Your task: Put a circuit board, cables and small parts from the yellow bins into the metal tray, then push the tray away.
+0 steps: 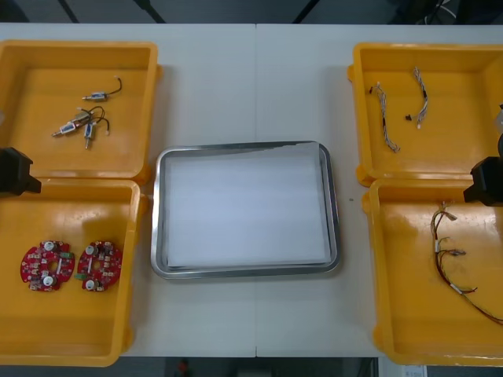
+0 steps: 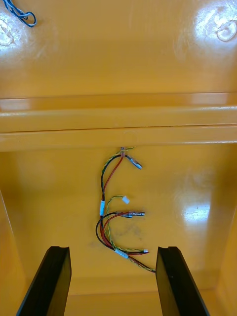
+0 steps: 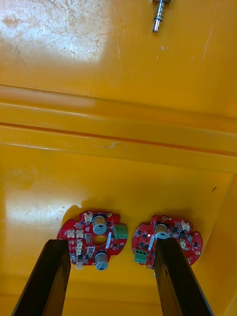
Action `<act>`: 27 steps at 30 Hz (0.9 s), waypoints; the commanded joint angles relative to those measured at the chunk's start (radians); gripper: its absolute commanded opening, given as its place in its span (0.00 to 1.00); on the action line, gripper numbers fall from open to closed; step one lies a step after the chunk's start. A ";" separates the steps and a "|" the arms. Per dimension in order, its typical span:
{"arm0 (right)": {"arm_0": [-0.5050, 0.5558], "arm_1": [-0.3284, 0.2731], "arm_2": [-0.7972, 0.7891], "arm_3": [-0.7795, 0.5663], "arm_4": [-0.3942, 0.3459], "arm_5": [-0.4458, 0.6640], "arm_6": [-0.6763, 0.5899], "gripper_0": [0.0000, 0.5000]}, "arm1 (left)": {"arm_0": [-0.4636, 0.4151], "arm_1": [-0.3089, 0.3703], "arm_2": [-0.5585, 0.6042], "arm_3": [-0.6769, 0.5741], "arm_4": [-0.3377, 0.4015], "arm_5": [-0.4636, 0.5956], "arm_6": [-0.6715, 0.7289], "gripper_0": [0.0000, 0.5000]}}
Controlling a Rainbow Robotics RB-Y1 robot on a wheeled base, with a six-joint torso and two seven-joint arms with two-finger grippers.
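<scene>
While L pincer (image 3: pixel 111 245) & R pincer (image 2: pixel 112 250) gape, red-yellow cable (image 2: pixel 102 208) lies near-to-far.

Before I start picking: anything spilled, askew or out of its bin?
Nothing stands out. The circuit boards, small metal parts and cables all lie inside their yellow bins; the metal tray sits square between them, bare. The left gripper and right gripper hang open over the near bins.

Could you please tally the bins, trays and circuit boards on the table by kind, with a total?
Yellow bins: 4
Metal tray: 1
Red circuit boards: 2
Total: 7
</scene>
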 commanded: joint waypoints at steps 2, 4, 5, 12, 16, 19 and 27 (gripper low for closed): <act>0.007 0.006 0.001 -0.026 0.008 0.004 0.004 1.00 | 0.004 0.043 0.033 -0.012 -0.002 -0.004 -0.080 1.00; 0.007 0.006 0.001 -0.026 0.008 0.004 0.004 1.00 | 0.004 0.043 0.033 -0.012 -0.002 -0.004 -0.080 1.00; 0.007 0.006 0.001 -0.026 0.008 0.004 0.004 1.00 | 0.004 0.043 0.033 -0.012 -0.002 -0.004 -0.080 1.00; 0.007 0.006 0.001 -0.026 0.008 0.004 0.004 1.00 | 0.004 0.043 0.033 -0.012 -0.002 -0.004 -0.080 1.00; 0.007 0.006 0.001 -0.026 0.008 0.004 0.004 1.00 | 0.004 0.043 0.033 -0.012 -0.002 -0.004 -0.080 1.00; 0.007 0.006 0.001 -0.026 0.008 0.004 0.004 1.00 | 0.004 0.043 0.033 -0.012 -0.002 -0.004 -0.080 1.00; 0.007 0.006 0.001 -0.026 0.008 0.004 0.004 1.00 | 0.004 0.043 0.033 -0.012 -0.002 -0.004 -0.080 1.00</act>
